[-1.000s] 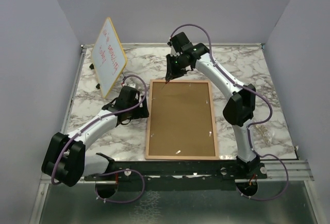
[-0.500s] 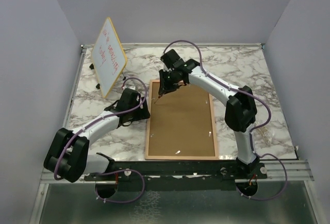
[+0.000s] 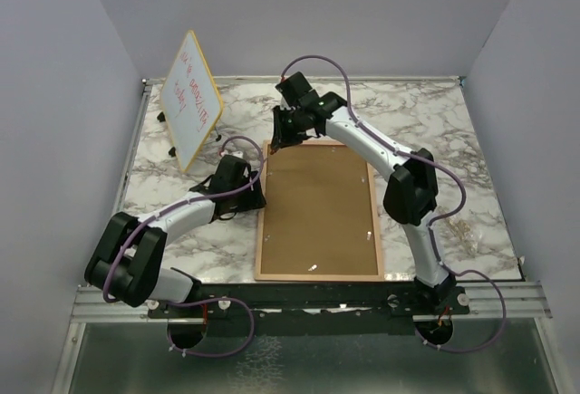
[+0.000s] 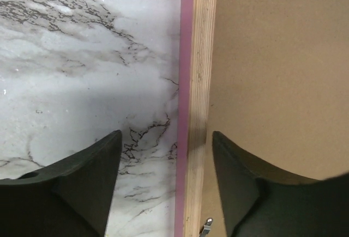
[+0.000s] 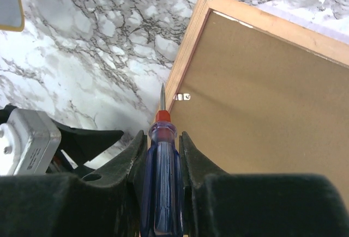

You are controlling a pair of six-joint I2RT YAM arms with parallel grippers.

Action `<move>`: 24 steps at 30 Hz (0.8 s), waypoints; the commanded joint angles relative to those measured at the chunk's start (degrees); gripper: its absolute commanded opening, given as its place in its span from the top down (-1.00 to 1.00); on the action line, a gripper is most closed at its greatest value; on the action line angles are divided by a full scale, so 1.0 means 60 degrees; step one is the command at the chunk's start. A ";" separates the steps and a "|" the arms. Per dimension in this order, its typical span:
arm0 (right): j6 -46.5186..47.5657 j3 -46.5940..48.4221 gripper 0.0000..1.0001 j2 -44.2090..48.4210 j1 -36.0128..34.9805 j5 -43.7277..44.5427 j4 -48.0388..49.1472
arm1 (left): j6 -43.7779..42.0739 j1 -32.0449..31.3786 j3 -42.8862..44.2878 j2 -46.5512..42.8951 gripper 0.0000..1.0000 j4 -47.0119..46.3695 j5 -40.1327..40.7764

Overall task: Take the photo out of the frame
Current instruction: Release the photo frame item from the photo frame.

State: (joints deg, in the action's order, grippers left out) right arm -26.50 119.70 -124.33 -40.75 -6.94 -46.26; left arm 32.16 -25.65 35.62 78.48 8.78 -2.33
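The frame [image 3: 317, 208] lies brown back up on the marble counter [image 3: 435, 122]. The left claw [image 4: 166, 139], spread, straddles its pink left edge, one finger over the backing and one over the counter. Farther off, the right claw [image 5: 162, 139] pinches a screwdriver [image 5: 161, 182], its tip just beside a metal clip [image 5: 182, 96] near the frame's far left corner.

Top cam: high behind near end of pink-bordered rectangular fibreboard-backed frame [image 3: 317, 208], looking down, sees all. Left wrist: tight on frame's left edge. Right wrist: far-left corner, same edge.
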 commanded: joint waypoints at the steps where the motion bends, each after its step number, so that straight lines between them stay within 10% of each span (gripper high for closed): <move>1: 0.0431 0.0586 0.99 -0.0639 0.0091 0.0035 -0.0711 | -0.0122 -0.0076 -0.0035 0.0448 -0.22 -0.0006 -0.0027; 8: 0.0587 0.0281 0.99 -0.0537 0.0184 -0.0051 -0.0748 | -0.0305 -0.0076 -0.0086 0.0471 0.19 0.0055 0.0144; 24: 0.0819 0.0529 0.99 -0.1075 0.0215 -0.0749 -0.0861 | -0.0424 -0.0098 -0.0007 0.0591 0.25 -0.0055 -0.0272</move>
State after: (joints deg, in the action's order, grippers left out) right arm -22.79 121.78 -129.08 -39.53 -9.10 -49.89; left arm 31.00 -26.11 35.94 80.29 5.89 -3.86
